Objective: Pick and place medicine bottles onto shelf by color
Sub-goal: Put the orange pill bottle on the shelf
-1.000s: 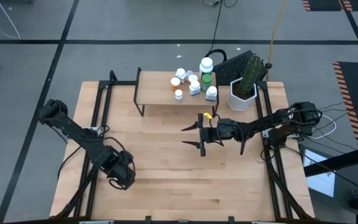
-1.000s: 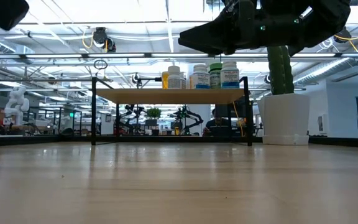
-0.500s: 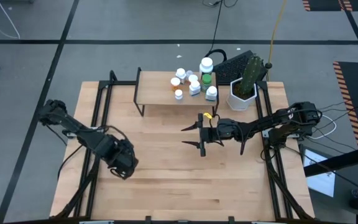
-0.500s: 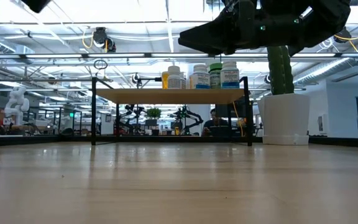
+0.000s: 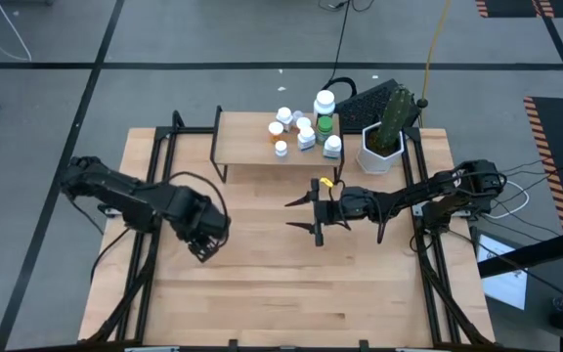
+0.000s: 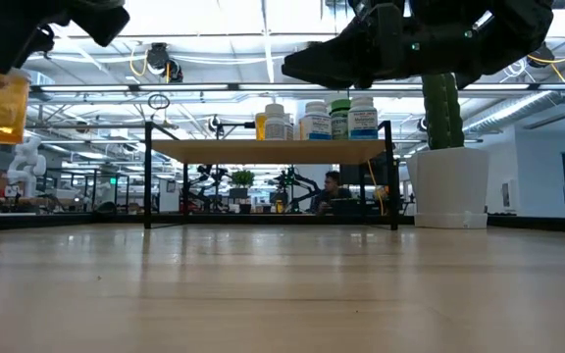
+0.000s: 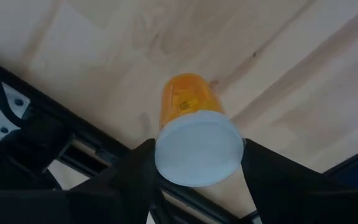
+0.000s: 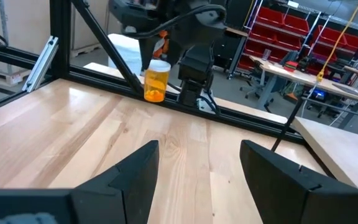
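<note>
Rising and moving from the front of the desk's left half back toward the shelf, left end effector (image 5: pixel 206 238) carries a small orange white-capped pill bottle (image 7: pixel 194 134) clenched above the desk; shelf placement remains. Right end effector (image 5: pixel 306 212) hangs released.

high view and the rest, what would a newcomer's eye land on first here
First, the orange pill bottle with a white cap, clamped in the left hand above the tabletop's left half. Next, the cluster of white-capped bottles crowded on the right end of the small light-wood shelf, with the right hand open in front of it.
</note>
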Controlling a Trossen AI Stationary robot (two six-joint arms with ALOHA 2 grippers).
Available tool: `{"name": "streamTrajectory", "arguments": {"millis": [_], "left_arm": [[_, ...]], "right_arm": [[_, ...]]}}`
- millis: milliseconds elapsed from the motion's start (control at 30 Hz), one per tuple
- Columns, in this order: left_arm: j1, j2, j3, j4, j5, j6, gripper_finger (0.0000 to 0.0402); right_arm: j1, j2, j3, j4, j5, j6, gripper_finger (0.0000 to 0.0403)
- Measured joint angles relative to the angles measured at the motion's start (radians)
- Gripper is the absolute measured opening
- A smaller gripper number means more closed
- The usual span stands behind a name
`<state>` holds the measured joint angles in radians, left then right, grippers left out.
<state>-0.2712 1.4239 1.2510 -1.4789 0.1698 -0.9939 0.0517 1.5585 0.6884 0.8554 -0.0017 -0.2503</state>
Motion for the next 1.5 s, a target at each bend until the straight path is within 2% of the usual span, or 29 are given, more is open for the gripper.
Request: {"name": "streamTrajectory", "arguments": {"millis": [367, 667, 1100, 1500], "left_arm": [[0.156, 0.001, 0.013, -0.072, 0.04, 0.151, 0.0221], [0.238, 0.001, 0.213, -0.093, -0.029, 0.221, 0.0221], [0.32, 0.001, 0.507, -0.092, -0.037, 0.274, 0.0221], [0.526, 0.003, 0.556, -0.092, -0.089, 0.439, 0.0221]], "right_arm": [[0.0, 0.0, 0.0, -0.015, 0.0, -0.005, 0.0219], [0.0, 0.0, 0.0, -0.029, 0.0, -0.016, 0.0219], [0.0, 0.0, 0.0, -0.042, 0.0, -0.024, 0.0219], [0.0, 0.0, 0.0, -0.045, 0.0, -0.024, 0.0219]]}}
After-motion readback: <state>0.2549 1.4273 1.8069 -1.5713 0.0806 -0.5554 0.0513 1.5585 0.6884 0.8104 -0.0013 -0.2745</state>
